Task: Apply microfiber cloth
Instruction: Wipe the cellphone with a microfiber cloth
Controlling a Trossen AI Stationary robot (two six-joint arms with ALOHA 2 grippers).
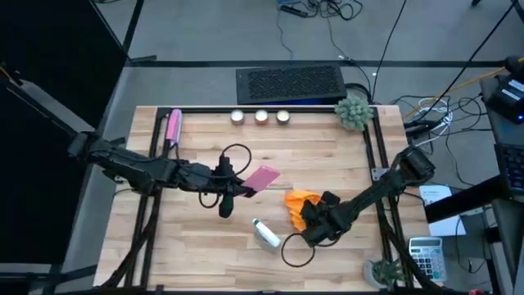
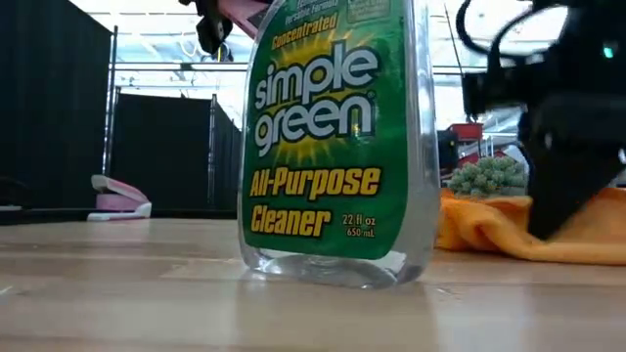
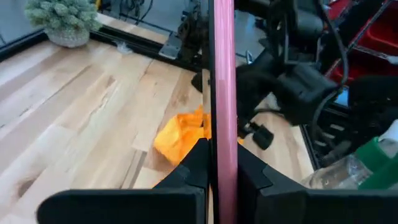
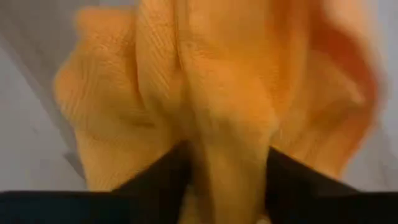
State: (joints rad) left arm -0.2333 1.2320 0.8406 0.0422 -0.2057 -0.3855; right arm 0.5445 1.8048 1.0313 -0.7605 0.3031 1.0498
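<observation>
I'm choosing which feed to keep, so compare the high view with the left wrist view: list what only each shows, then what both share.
Only the high view: the whole table, both arms, three small round objects at the far edge, a pink item far left.

Only the left wrist view: the left gripper with its fingers clamped on the edge-on pink flat case.

Both: the orange microfiber cloth under the right gripper, the spray bottle, the small plant.

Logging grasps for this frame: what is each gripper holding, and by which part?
The left gripper clamps the pink case by its thin edge. The right gripper pinches a bunched fold of the orange microfiber cloth.
</observation>
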